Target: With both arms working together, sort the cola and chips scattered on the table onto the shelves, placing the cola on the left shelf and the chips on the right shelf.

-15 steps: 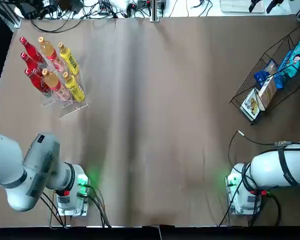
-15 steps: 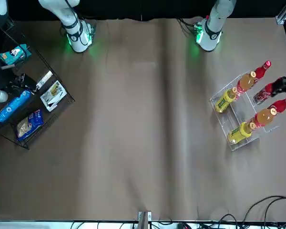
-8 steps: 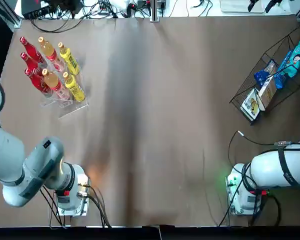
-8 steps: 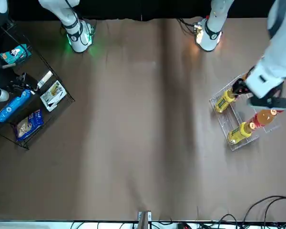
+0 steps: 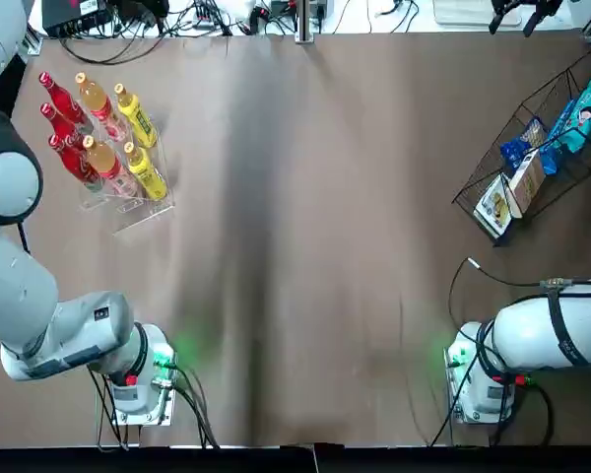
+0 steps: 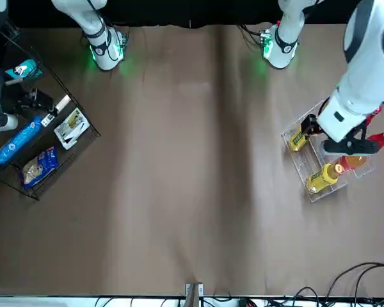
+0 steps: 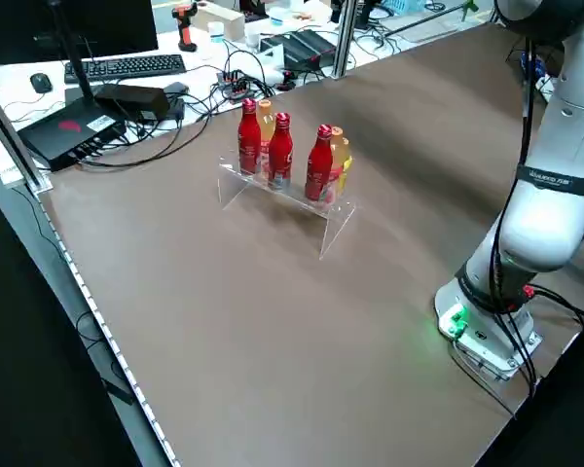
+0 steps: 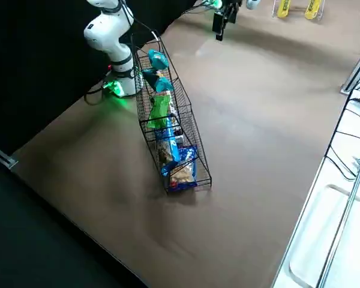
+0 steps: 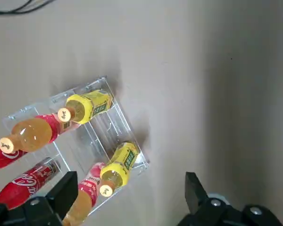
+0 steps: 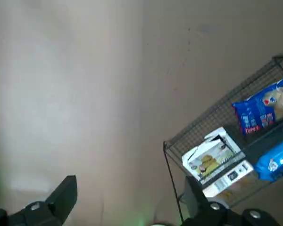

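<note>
Three red cola bottles [image 5: 59,123] stand in the back row of the clear acrylic left shelf [image 5: 136,209], also seen as cola [image 7: 279,148] from the left side. My left gripper [image 9: 129,193] hangs open and empty high above that shelf [image 9: 101,136]. The black wire right shelf [image 8: 179,129] holds a green chips packet [image 8: 160,111] and two cyan chips packets [image 8: 158,60]. Near the shelf's near end [image 10: 198,136], my right gripper [image 10: 129,197] hovers open with nothing in it.
Orange-capped and yellow bottles [image 5: 138,148] fill the other rows of the acrylic shelf. Dark blue bags and a box [image 5: 524,179] lie in the wire shelf's lower end. Cables [image 5: 177,20] run along the table's far edge [image 5: 295,39].
The left arm has swung up and over the acrylic shelf, its elbow now beside the bottles. The right gripper shifted slightly by the wire shelf. Bottles and packets stayed put.
</note>
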`<state>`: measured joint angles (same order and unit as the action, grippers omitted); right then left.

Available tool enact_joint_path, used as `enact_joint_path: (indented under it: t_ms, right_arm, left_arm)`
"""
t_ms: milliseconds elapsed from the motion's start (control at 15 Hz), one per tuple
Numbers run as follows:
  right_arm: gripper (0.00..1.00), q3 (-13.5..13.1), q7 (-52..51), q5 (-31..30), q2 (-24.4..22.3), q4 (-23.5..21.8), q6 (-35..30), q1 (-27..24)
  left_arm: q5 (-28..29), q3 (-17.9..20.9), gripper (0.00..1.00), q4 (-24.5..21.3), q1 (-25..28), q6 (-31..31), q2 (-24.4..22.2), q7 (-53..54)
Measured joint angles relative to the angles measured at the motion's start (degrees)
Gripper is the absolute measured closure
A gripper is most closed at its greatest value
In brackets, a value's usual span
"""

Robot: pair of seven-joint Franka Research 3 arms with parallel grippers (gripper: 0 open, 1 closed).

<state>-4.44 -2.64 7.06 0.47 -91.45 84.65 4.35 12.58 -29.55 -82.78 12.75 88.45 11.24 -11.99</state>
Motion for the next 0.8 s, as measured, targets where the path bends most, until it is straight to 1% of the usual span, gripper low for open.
enact_joint_path:
  t_ms: [200, 267, 333, 400, 467, 533, 667, 800]
  right_arm:
    - [0.00, 0.0, 0.0, 0.5, 0.0, 0.3, -2.6, 0.0]
    - [0.00, 0.0, 0.0, 0.5, 0.0, 0.3, -2.8, 0.0]
    - [0.00, 0.0, 0.0, 0.6, 0.0, 0.3, -2.9, 0.0]
    - [0.00, 0.0, 0.0, 0.6, 0.0, 0.3, -2.9, 0.0]
    - [0.00, 0.0, 0.0, 0.6, 0.0, 0.3, -2.9, 0.0]
    - [0.00, 0.0, 0.0, 0.6, 0.0, 0.3, -2.9, 0.0]
    - [0.00, 0.1, -0.1, 0.6, 0.0, 0.6, -2.9, 0.0]
    - [0.00, 0.1, -0.1, 0.5, 0.0, 0.9, -3.0, 0.3]
  left_arm:
    - [-3.6, 7.6, 0.00, 0.6, -4.8, -2.4, -1.9, 3.1]
    - [-5.0, 11.1, 0.00, 0.7, -7.2, -3.4, -3.1, 4.8]
    - [-7.1, 14.5, 0.00, 0.7, -9.4, -4.1, -4.6, 6.3]
    - [-9.6, 16.9, 0.00, 0.5, -10.5, -4.7, -6.1, 7.2]
    - [-11.5, 18.1, 0.00, -0.5, -10.4, -4.7, -7.7, 7.8]
    - [-12.8, 18.7, 0.00, -2.6, -9.8, -3.5, -9.4, 8.2]
    - [-13.6, 19.1, 0.00, -7.0, -9.4, -0.4, -12.1, 9.8]
    - [-13.5, 20.1, 0.00, -8.7, -11.4, 0.4, -13.0, 11.9]
